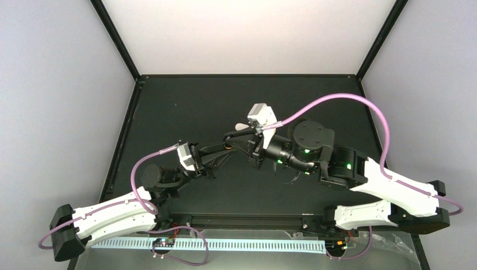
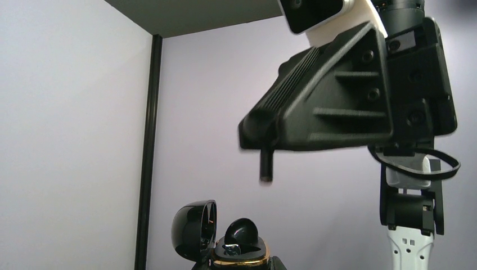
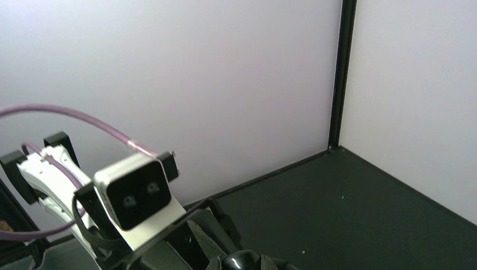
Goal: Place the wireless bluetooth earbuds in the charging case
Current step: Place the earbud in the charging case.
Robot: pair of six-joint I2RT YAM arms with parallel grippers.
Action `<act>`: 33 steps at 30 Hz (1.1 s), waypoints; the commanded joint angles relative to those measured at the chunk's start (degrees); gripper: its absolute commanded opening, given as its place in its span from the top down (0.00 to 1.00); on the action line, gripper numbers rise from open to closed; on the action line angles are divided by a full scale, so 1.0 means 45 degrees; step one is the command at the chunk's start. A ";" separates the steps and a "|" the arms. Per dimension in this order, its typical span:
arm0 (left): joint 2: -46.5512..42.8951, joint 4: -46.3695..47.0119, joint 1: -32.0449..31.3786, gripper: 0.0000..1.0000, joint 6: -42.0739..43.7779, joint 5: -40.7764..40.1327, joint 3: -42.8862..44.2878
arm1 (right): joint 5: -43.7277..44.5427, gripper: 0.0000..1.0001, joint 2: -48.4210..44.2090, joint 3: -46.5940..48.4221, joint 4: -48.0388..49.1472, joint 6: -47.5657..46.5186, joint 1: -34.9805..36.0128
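Observation:
The charging case [image 2: 241, 257] is glossy black with a gold rim, not white. Its lid [image 2: 194, 229] stands open to the left. One black earbud [image 2: 242, 230] sits upright in it. My left gripper [image 2: 239, 266] is shut on the case from below and holds it above the table. My right gripper [image 3: 242, 264] is shut on a second glossy black earbud [image 3: 241, 259]. In the left wrist view its dark stem [image 2: 265, 166] points down a little above and right of the case. In the top view the left gripper [image 1: 228, 151] and the right gripper [image 1: 241, 140] meet at mid-table, and the case is too dark to pick out.
The black table [image 1: 185, 107] is walled by pale panels with black corner posts [image 3: 336, 73]. The left arm's wrist camera [image 3: 134, 194] is close in front of the right gripper. Purple cables [image 1: 349, 98] arc over the right arm.

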 commanded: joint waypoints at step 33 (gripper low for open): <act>0.1144 0.0743 -0.0014 0.98 0.1298 -0.2601 0.1126 | 0.2559 0.89 0.0696 0.0207 0.1193 0.0682 0.0032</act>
